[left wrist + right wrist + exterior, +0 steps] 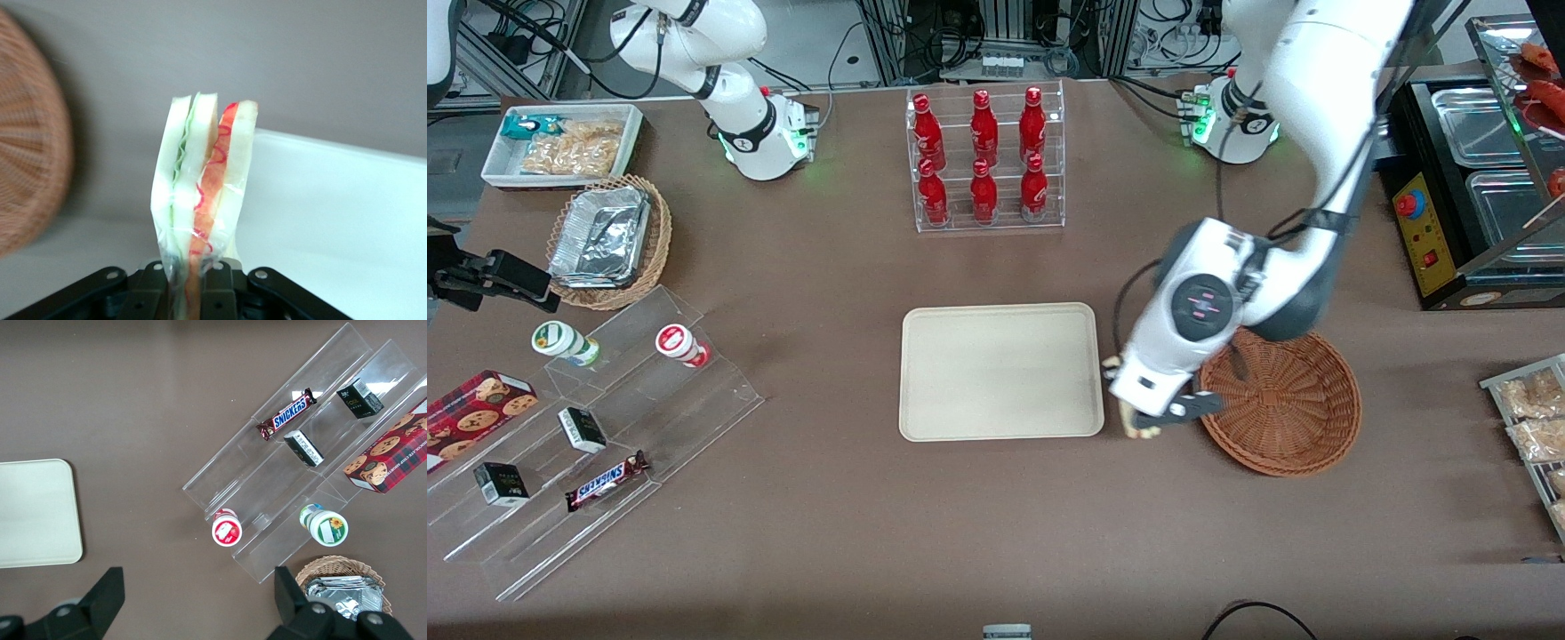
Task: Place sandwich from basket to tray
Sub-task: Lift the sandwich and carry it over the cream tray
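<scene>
From the front we've got the gripper [1149, 425] hanging over the strip of table between the basket [1280, 404] and the tray [1000, 371], with the tray's edge just beside it and the basket rim just as close on its working-arm side. The sandwich [1138, 425] barely peeks out under the wrist here, so it's clearly out of the basket and not over the tray yet. The basket looks empty now. The wrist cam is where it gets useful: the gripper [195, 280] is clamped on the sandwich [200, 200] by its narrow end, the wedge standing upright with the filling edge facing the camera, tray [333, 220] right next to it and basket [30, 140] off to the side. The wrap looks thin and the bread soft, so we'd say don't squeeze any harder. We'd carry it sideways until it's well inside the rim, near the middle, come down low before letting go, and expect it to tip onto a flat face. The parked wrist cam catches part of the tray [37, 513] and the snack shelf, nothing of the working gripper.
</scene>
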